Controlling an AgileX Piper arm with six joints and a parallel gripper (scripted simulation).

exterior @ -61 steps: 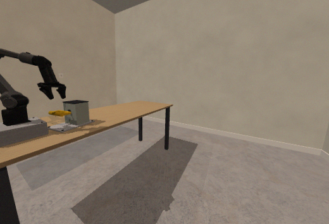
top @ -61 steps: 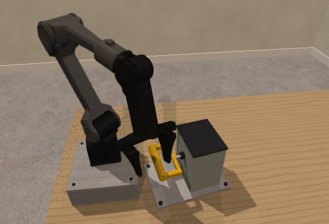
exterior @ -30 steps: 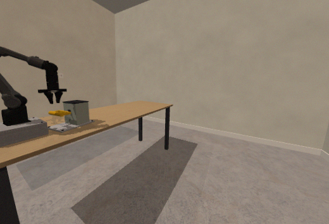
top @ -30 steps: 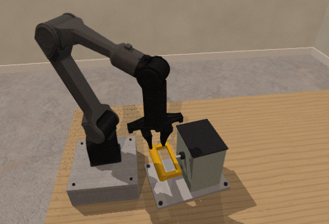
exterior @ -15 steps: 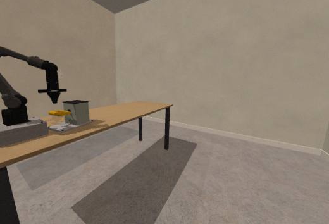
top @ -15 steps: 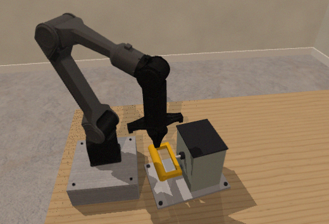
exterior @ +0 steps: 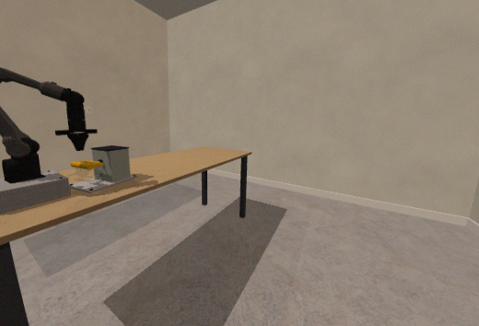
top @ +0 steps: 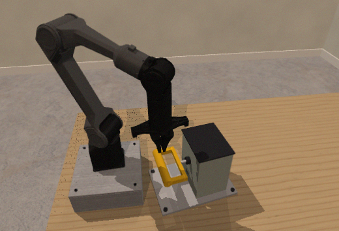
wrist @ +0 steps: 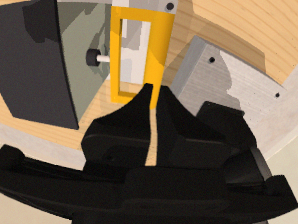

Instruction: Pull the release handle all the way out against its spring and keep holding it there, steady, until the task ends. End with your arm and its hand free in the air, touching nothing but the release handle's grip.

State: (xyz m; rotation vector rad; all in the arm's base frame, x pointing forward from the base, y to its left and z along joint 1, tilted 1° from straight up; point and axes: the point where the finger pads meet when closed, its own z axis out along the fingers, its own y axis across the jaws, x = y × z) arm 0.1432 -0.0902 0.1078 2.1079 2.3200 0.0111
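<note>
The release handle is a yellow rectangular loop lying flat over a grey baseplate. A short white rod joins it to the grey housing box with a black top. My gripper points straight down over the far end of the loop, fingers nearly together with only a thin slit between them. In the side view the fingertips hang a little above the handle, not touching it. In the wrist view the handle lies just beyond the fingertips; nothing is held.
The arm's grey mounting block stands just left of the baseplate. The housing box rises right of the handle, close to the gripper's side. The wooden table stretches to the right.
</note>
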